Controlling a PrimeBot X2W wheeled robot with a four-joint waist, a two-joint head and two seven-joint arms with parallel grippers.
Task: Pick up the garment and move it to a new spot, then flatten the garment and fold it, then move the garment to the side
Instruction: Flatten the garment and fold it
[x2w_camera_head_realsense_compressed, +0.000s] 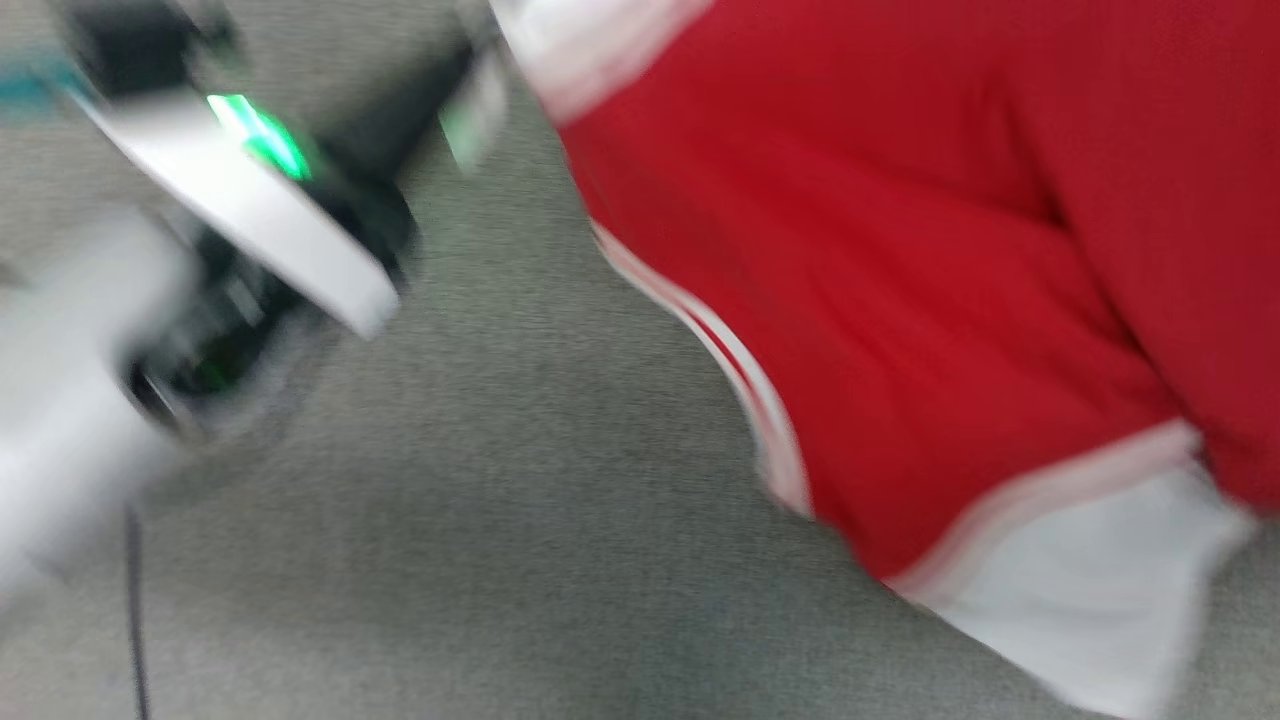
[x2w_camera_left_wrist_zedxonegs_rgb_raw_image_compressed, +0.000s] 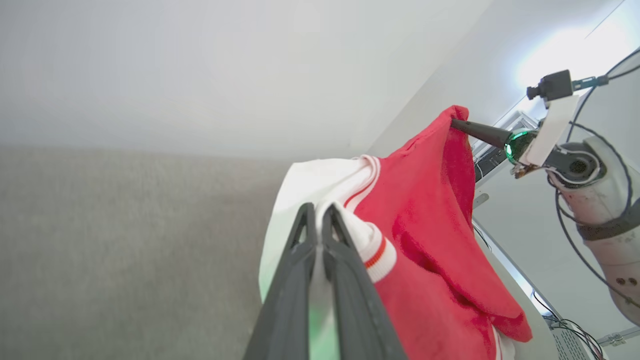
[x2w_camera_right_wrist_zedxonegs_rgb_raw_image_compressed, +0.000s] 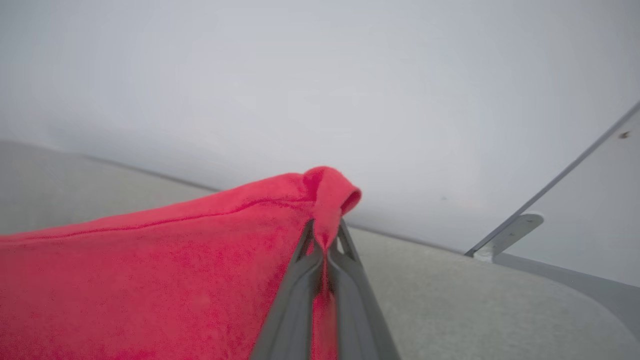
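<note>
The garment (x2w_camera_left_wrist_zedxonegs_rgb_raw_image_compressed: 425, 210) is a red shirt with white sleeve ends and double white stripes, and it hangs lifted between both grippers. My left gripper (x2w_camera_left_wrist_zedxonegs_rgb_raw_image_compressed: 319, 207) is shut on a white sleeve end. My right gripper (x2w_camera_right_wrist_zedxonegs_rgb_raw_image_compressed: 325, 235) is shut on a bunched red edge of the garment (x2w_camera_right_wrist_zedxonegs_rgb_raw_image_compressed: 150, 280). The left wrist view also shows the right gripper (x2w_camera_left_wrist_zedxonegs_rgb_raw_image_compressed: 454, 122) pinching the red peak at the upper right. In the blurred head view the garment (x2w_camera_head_realsense_compressed: 900, 250) covers the right side, and a pale wrist with a green light (x2w_camera_head_realsense_compressed: 265, 140) sits at the upper left.
A grey fabric surface (x2w_camera_head_realsense_compressed: 500, 500) lies under the garment and reaches a white wall (x2w_camera_right_wrist_zedxonegs_rgb_raw_image_compressed: 320, 75). A metal bracket (x2w_camera_right_wrist_zedxonegs_rgb_raw_image_compressed: 505, 235) stands at the surface's far right edge. Cables (x2w_camera_left_wrist_zedxonegs_rgb_raw_image_compressed: 575, 240) trail along the right arm (x2w_camera_left_wrist_zedxonegs_rgb_raw_image_compressed: 600, 200).
</note>
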